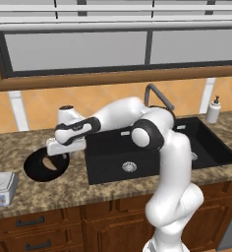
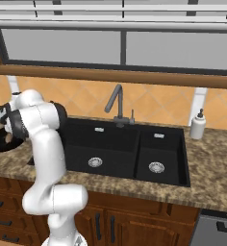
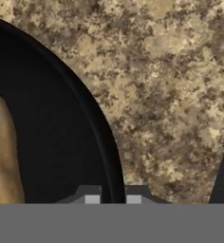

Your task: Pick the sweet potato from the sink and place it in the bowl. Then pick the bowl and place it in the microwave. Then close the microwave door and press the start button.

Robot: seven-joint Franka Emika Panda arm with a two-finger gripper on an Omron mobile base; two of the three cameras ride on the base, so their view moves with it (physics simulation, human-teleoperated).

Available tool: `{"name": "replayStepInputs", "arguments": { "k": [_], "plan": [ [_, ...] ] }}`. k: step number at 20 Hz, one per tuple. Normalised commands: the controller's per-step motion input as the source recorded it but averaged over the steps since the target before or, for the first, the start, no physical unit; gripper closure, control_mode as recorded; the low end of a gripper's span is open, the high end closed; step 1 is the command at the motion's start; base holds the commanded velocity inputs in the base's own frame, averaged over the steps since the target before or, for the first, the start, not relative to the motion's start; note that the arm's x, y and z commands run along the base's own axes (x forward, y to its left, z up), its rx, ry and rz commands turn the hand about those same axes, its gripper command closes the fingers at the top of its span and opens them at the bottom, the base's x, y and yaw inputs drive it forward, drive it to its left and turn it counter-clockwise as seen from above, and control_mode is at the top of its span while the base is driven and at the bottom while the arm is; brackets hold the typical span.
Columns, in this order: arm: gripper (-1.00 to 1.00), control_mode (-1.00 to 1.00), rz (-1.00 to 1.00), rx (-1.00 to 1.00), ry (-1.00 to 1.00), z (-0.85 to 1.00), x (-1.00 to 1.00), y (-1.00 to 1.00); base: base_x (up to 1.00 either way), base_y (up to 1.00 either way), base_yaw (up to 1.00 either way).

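Base views share sink (image 1: pixel 137 152); hand view close above bowl (image 3: pixel 61 142).

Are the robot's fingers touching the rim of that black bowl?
Touching, it seems. In the hand view the two fingers sit either side of the bowl rim, with almost no gap, the sweet potato lying inside.
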Motion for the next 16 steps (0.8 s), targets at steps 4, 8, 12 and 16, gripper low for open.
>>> {"name": "replayStepInputs", "arguments": {
  "k": [4, 8, 12, 16],
  "plan": [
    [1.0, -1.0, -0.31, 0.09, -0.04, 0.28, -0.16, -0.29, 0.0, 0.0, 0.0],
    [1.0, -1.0, -0.34, 0.03, -0.1, 0.61, -0.1, -0.34, 0.0, 0.0, 0.0],
    [1.0, -1.0, -0.43, 0.0, -0.04, 0.68, -0.22, -0.37, 0.0, 0.0, 0.0],
    [1.0, -1.0, -0.59, 0.0, -0.02, 0.48, -0.18, -0.42, 0.0, 0.0, 0.0]
  ]
}}
